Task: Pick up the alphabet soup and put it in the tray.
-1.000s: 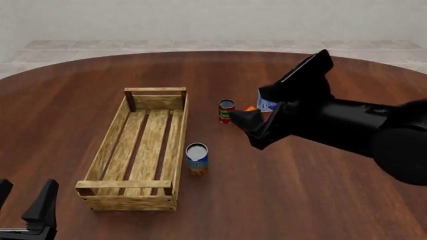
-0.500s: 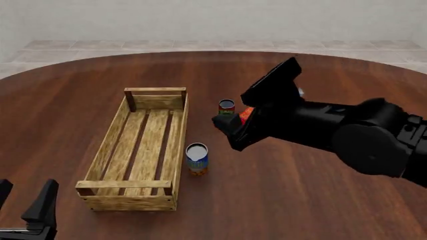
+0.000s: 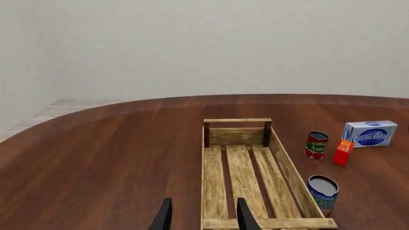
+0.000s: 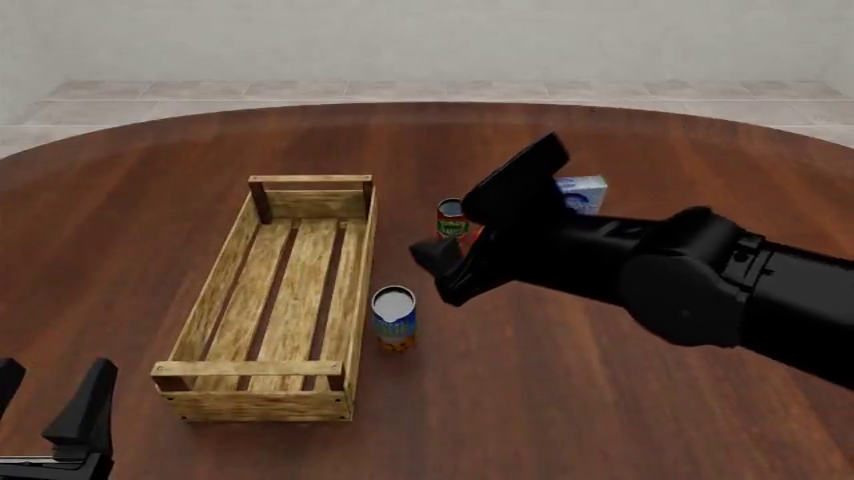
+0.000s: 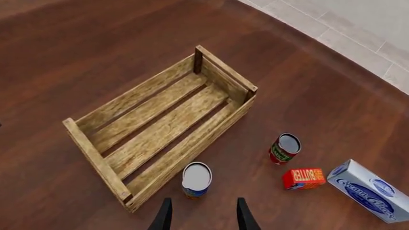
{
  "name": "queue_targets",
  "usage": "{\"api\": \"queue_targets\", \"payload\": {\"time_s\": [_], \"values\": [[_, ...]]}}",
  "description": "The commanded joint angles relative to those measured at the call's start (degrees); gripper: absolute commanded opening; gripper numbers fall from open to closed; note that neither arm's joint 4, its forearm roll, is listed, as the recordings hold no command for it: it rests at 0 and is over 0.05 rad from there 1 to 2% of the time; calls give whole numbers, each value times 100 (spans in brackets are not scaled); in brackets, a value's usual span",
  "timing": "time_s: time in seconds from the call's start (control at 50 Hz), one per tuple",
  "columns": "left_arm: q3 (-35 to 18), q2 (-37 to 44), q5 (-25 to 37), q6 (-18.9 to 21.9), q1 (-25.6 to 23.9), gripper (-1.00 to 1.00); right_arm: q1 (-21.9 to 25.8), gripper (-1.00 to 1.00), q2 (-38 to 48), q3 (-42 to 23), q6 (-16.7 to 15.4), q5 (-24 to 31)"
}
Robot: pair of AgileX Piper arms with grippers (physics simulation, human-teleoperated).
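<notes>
The alphabet soup [image 4: 394,318] stands upright on the table, close to the right wall of the tray [image 4: 214,290] near its front end. It is a small can with a blue label, an orange band and a pale top. My right gripper [image 4: 435,264] hovers open above and just right of the can, with nothing between its fingers. In the right wrist view the alphabet soup [image 5: 196,180] sits just ahead of the right gripper [image 5: 203,216], beside the tray [image 5: 96,153]. My left gripper [image 4: 47,402] rests open at the near left corner. The left wrist view shows the left gripper [image 3: 203,216], the tray [image 3: 237,120] and the alphabet soup [image 3: 323,193].
A red-and-green can [image 5: 285,148] stands behind the soup, partly covered by my right arm in the front view. A small orange box [image 5: 304,178] and a blue-and-white carton [image 4: 583,192] lie further right. The tray holds nothing.
My right arm has swung left and nearer, from over the carton to just above the soup can, and now hides the orange box. The left arm has not moved.
</notes>
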Motion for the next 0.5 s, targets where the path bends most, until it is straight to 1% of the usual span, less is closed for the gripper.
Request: {"api": "queue_targets", "payload": {"time_s": [0.02,0.5], "values": [[-4,-15,15,1,10,100,-29,100,180,93,73,-201],[-4,-15,15,1,10,100,-25,100,741,56,225,-543]]}}
